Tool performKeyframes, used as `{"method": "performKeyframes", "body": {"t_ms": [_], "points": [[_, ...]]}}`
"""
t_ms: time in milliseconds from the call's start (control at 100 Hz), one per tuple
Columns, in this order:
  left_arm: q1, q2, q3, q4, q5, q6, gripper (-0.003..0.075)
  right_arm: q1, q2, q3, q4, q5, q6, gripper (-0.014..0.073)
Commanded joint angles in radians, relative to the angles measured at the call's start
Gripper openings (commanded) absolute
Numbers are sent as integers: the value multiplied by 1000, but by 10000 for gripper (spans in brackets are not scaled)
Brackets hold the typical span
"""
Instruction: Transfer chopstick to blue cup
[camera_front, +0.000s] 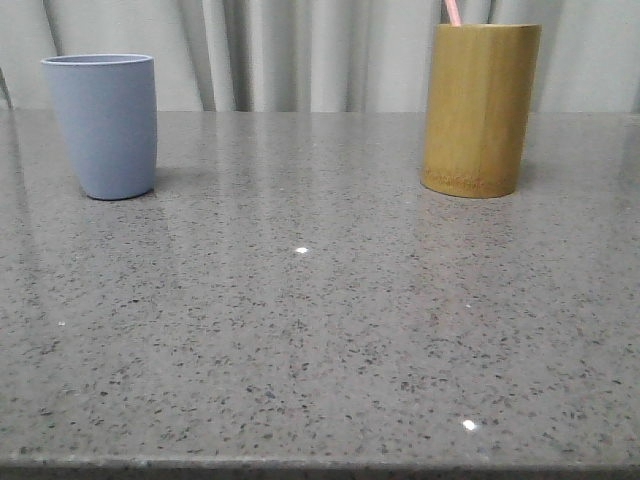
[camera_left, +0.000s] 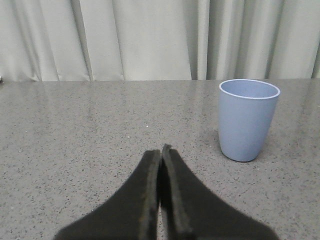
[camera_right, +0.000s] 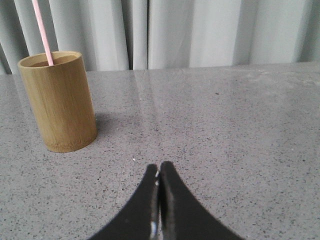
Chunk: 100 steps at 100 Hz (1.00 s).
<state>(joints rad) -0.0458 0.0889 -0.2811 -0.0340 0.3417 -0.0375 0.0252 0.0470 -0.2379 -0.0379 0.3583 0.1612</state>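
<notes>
Right wrist: chopstick (camera_right: 43, 32) (cupped) beyond tool (camera_right: 159, 175)

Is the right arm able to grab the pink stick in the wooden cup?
Probably yes. The chopstick sticks up out of the bamboo cup, and bare table lies between it and the right gripper. Its jaws are shut, so they must open first.

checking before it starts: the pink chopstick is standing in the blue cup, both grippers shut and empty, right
Not quite. The chopstick stands in the bamboo cup, as the right wrist view shows; the blue cup is empty. The left gripper and right gripper are shut and empty.
</notes>
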Motion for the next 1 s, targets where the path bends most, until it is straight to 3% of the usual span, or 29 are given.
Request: {"method": "performKeyframes", "body": {"t_ms": [0, 350, 570, 720, 900, 990], "points": [[5, 80, -91, -31, -55, -4, -19, -5, 87, -109, -11, -25, -2, -97], [1, 404, -348, -75, 52, -4, -18, -5, 407, -413, -11, 66, -4, -96], [1, 583, -460, -75, 87, -4, 0, -5, 546, -517, -11, 97, -3, -92], [1, 664, -504, -75, 85, -4, 138, -5, 600, -545, -11, 96, -5, 0], [1, 716, -525, -75, 83, -4, 373, -5, 625, -546, -11, 78, -5, 262], [1, 725, -525, -75, 83, -4, 422, -5, 626, -546, -11, 77, -5, 330]]}}
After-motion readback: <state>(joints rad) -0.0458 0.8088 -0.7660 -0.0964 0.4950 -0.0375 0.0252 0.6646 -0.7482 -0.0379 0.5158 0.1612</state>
